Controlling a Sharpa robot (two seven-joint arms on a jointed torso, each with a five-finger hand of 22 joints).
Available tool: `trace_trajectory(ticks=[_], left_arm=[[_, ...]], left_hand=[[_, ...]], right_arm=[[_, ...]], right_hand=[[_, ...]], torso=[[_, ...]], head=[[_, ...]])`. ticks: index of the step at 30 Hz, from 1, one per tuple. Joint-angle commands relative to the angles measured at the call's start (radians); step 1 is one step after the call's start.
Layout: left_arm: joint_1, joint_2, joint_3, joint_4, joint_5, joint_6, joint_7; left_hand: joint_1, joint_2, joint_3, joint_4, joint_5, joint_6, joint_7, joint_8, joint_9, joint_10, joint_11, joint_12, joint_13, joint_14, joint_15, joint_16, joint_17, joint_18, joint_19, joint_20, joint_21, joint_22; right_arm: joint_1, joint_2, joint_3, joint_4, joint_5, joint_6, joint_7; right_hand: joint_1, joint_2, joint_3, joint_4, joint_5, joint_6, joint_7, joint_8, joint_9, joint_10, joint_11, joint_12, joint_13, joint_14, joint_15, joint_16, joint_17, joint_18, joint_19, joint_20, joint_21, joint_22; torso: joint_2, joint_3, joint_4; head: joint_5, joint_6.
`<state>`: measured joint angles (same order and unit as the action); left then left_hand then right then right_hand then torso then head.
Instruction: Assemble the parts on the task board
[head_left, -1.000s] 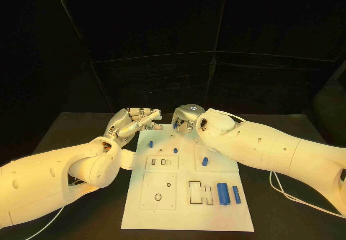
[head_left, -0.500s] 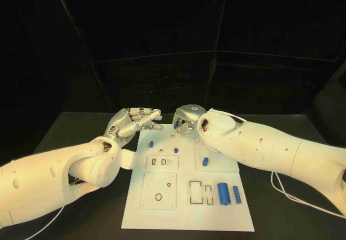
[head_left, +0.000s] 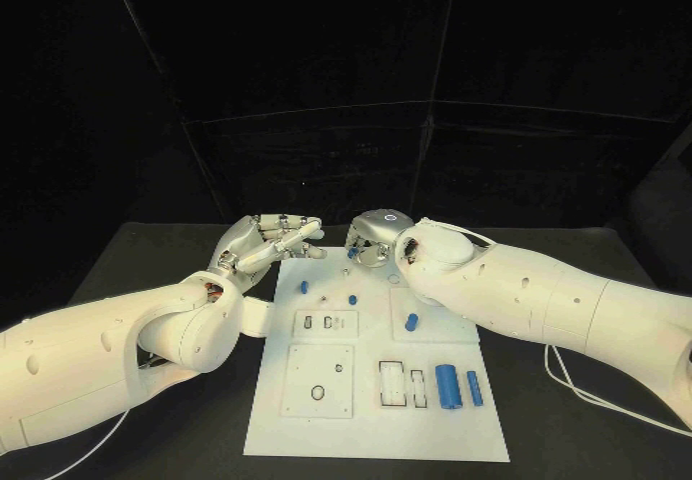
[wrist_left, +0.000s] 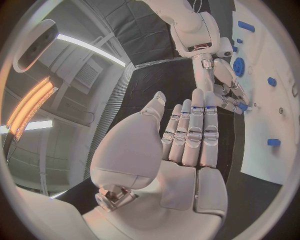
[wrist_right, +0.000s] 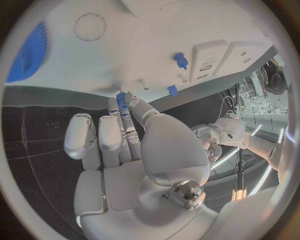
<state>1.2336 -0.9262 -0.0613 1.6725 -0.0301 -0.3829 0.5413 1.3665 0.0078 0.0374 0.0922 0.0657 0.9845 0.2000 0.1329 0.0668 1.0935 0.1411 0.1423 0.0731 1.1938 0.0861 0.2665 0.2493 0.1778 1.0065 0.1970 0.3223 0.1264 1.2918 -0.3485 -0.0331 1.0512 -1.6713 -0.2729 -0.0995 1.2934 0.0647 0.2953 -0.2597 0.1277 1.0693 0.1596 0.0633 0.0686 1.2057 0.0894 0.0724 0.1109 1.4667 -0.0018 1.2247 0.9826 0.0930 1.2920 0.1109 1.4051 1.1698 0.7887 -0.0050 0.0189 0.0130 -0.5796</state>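
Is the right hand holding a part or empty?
Holding: the right hand pinches a small blue part at its fingertips, above the task board.

— How many boards am I seeing?

— You are looking at one task board (head_left: 378, 430), lying on one black table (head_left: 577, 420).

— And the blue parts?

— From the head camera you are counting five lying on the task board: one small peg (head_left: 304, 286), a second peg (head_left: 351, 299), one short capsule (head_left: 410, 322), one thick cylinder (head_left: 447, 386) and one thin rod (head_left: 473, 388). Your wrist cameras are adding one toothed gear (wrist_right: 28, 52), also lying on the task board, and one tiny blue piece (wrist_right: 120, 97) being pinched over the board's far edge. That is making seven, with more small blue parts beyond the gear.

— Hands?

— You are working with two: one left hand (head_left: 270, 243) and one right hand (head_left: 375, 235), the pinching one.
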Motion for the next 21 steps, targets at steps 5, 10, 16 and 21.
trace_trajectory(ticks=[5, 10, 16, 21], left_arm=[[0.002, 0.001, 0.001, -0.001, -0.006, 0.019, 0.000], [0.002, 0.001, 0.001, -0.001, -0.006, 0.021, -0.001], [0.002, 0.001, 0.001, -0.001, -0.006, 0.022, -0.003], [0.002, 0.001, 0.001, -0.001, -0.006, 0.023, -0.004]], left_hand=[[0.002, 0.008, -0.001, -0.008, -0.002, 0.003, 0.006, -0.005, -0.002, 0.001, 0.004, -0.005, -0.001, 0.003, 0.000, -0.007, 0.002, 0.006, 0.009, 0.001, -0.007, -0.001], [0.002, 0.008, -0.001, -0.008, -0.002, 0.003, 0.006, -0.005, -0.002, 0.001, 0.004, -0.005, -0.001, 0.003, 0.000, -0.007, 0.002, 0.006, 0.009, 0.001, -0.007, -0.001], [0.003, 0.009, -0.001, -0.009, -0.002, 0.002, 0.006, -0.005, -0.002, 0.001, 0.004, -0.006, -0.001, 0.003, 0.000, -0.008, 0.003, 0.006, 0.009, 0.001, -0.007, -0.002], [0.003, 0.009, -0.001, -0.009, -0.002, 0.002, 0.006, -0.005, -0.002, 0.001, 0.004, -0.006, -0.001, 0.003, 0.000, -0.008, 0.003, 0.006, 0.009, 0.001, -0.007, -0.002]], right_arm=[[0.001, -0.006, -0.001, 0.012, -0.007, -0.012, -0.003], [0.000, -0.004, -0.001, 0.007, -0.008, -0.011, -0.004], [0.001, 0.003, -0.001, -0.008, -0.008, 0.006, -0.010], [0.001, 0.011, -0.001, -0.015, -0.008, 0.018, -0.013]], right_hand=[[-0.008, -0.002, 0.008, 0.002, -0.002, -0.005, 0.007, 0.002, -0.001, -0.011, 0.002, -0.004, -0.001, 0.011, 0.010, 0.005, -0.001, -0.010, 0.001, 0.006, 0.005, 0.000], [-0.013, -0.008, 0.015, 0.005, -0.001, -0.010, 0.009, 0.002, -0.001, -0.021, 0.005, -0.007, -0.004, 0.010, 0.012, 0.004, -0.005, -0.009, -0.003, 0.008, 0.003, -0.004], [-0.034, -0.031, 0.026, 0.019, 0.000, -0.059, 0.025, -0.003, -0.005, -0.072, 0.022, -0.008, -0.018, -0.003, 0.026, -0.018, -0.045, 0.000, -0.040, 0.019, -0.018, -0.052], [-0.038, -0.038, 0.028, 0.024, 0.004, -0.073, 0.027, -0.002, -0.004, -0.081, 0.025, -0.006, -0.022, -0.004, 0.028, -0.019, -0.047, 0.002, -0.047, 0.023, -0.022, -0.060]], torso=[[0.000, -0.0006, -0.0008], [0.000, -0.0006, 0.0000], [0.000, -0.0008, 0.0005], [0.000, -0.0010, -0.0007]], head=[[0.002, -0.002], [0.002, -0.002], [0.001, -0.002], [0.001, -0.003]])
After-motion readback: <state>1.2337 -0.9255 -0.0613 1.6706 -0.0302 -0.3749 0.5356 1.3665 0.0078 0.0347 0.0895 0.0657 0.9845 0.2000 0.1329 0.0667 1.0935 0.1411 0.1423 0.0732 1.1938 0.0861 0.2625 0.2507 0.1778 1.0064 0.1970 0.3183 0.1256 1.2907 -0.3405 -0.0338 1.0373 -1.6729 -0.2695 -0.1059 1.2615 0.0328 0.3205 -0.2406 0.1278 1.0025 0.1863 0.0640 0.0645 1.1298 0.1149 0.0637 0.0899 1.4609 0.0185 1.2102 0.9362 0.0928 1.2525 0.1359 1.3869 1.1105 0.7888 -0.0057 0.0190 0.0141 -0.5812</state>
